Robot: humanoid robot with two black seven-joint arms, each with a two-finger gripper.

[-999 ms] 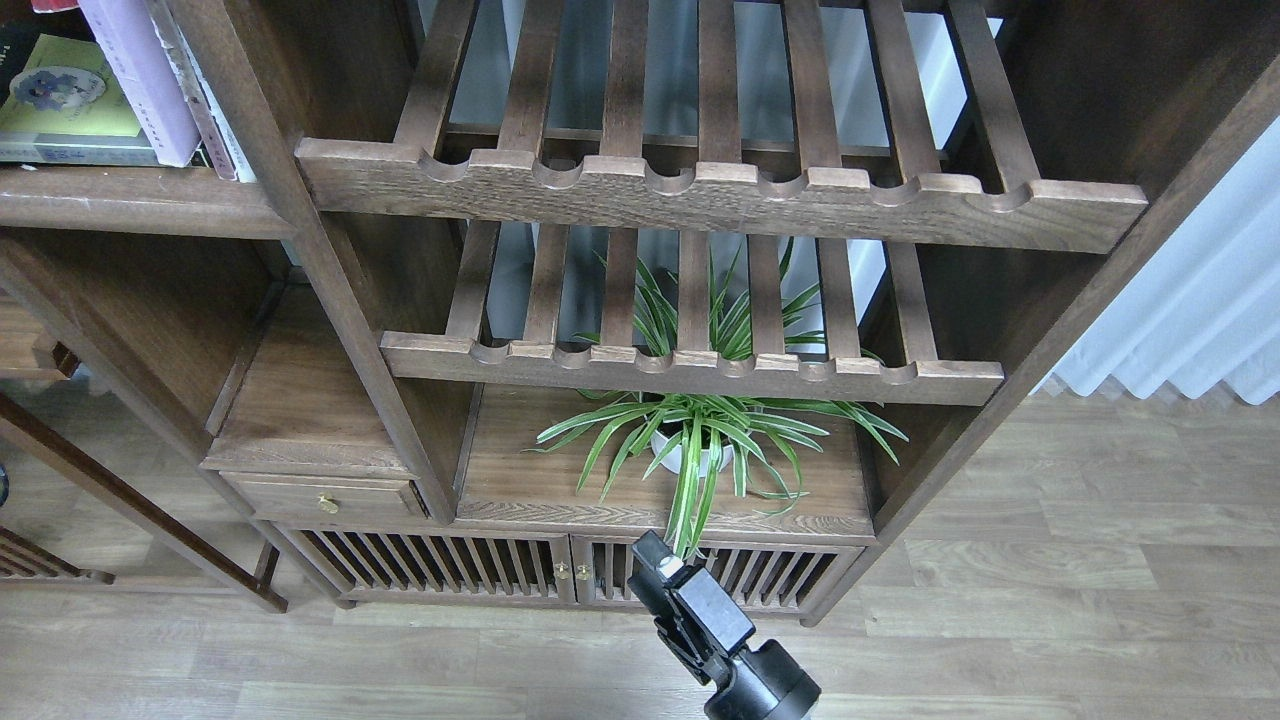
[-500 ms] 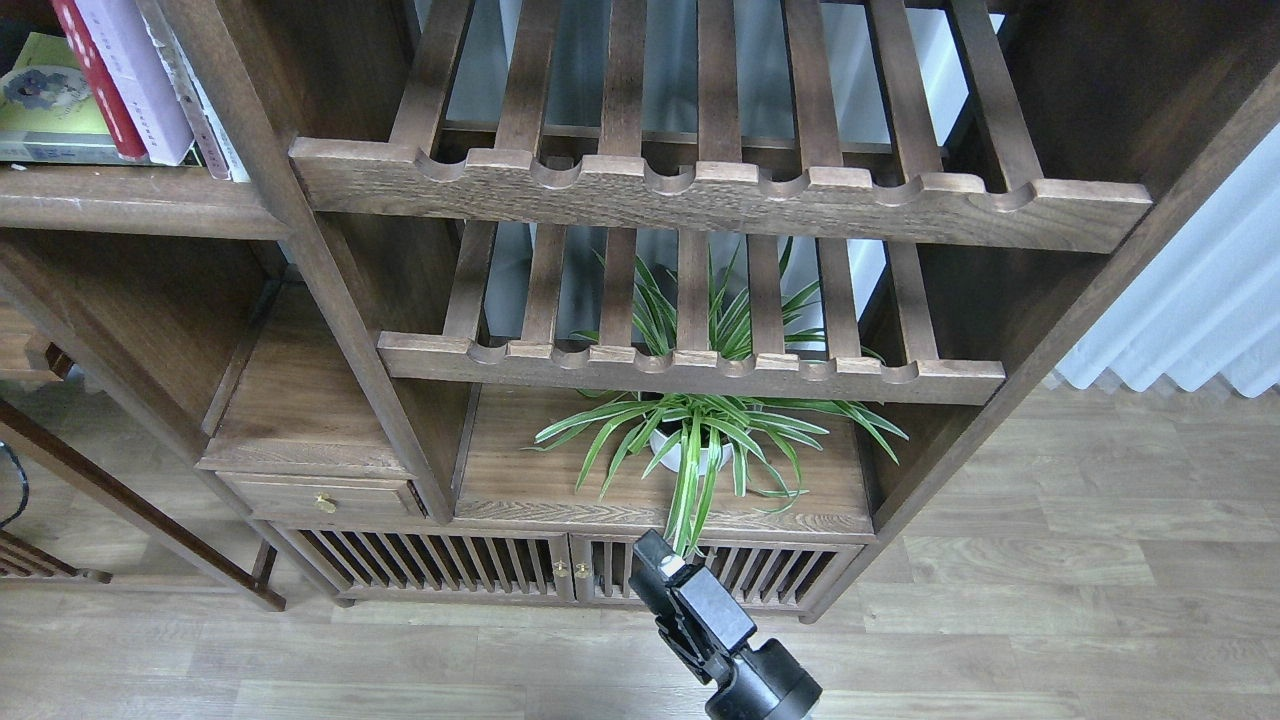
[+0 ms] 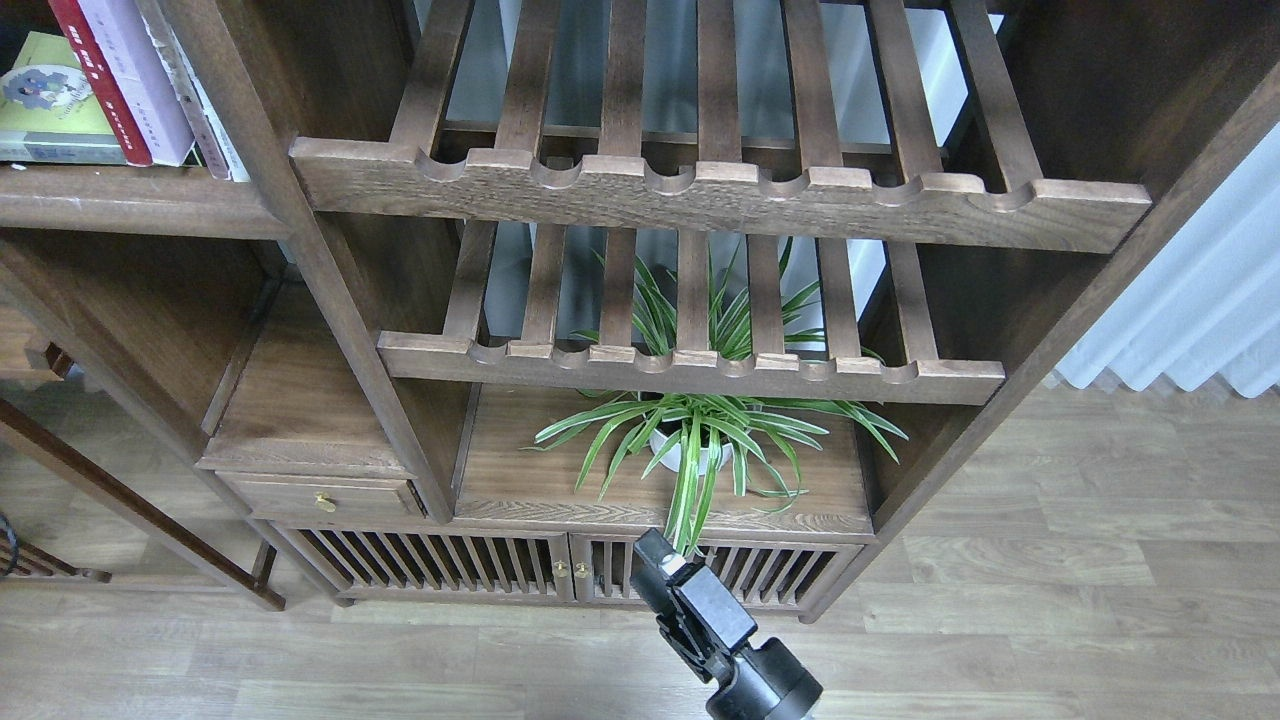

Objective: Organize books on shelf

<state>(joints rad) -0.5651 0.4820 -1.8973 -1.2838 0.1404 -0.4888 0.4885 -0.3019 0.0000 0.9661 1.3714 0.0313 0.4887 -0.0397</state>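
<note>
At the top left, the books stand on the shelf [image 3: 120,205], a solid dark-brown board. The red book [image 3: 98,85] leans upright against the pale lavender one [image 3: 140,75]. The yellow-green book [image 3: 45,100] lies to their left, its cover facing me. The tops of the books are cut off by the frame edge. One black gripper [image 3: 655,560], my right one, points up at the bottom centre, far below the books. It holds nothing that I can see, and its fingers cannot be told apart. My left gripper is out of view.
Thin white-spined books [image 3: 205,120] lean against the upright post [image 3: 330,270]. Two slatted racks with scalloped rails [image 3: 720,195] [image 3: 690,365] fill the middle bay. A potted spider plant [image 3: 700,440] stands on the cabinet top [image 3: 520,490], just above my gripper. A white curtain [image 3: 1200,310] hangs at the right.
The red book, only a sliver at the top edge a second ago, now stands leaning against the lavender one. The view shifted slightly. My right gripper has hardly moved.
</note>
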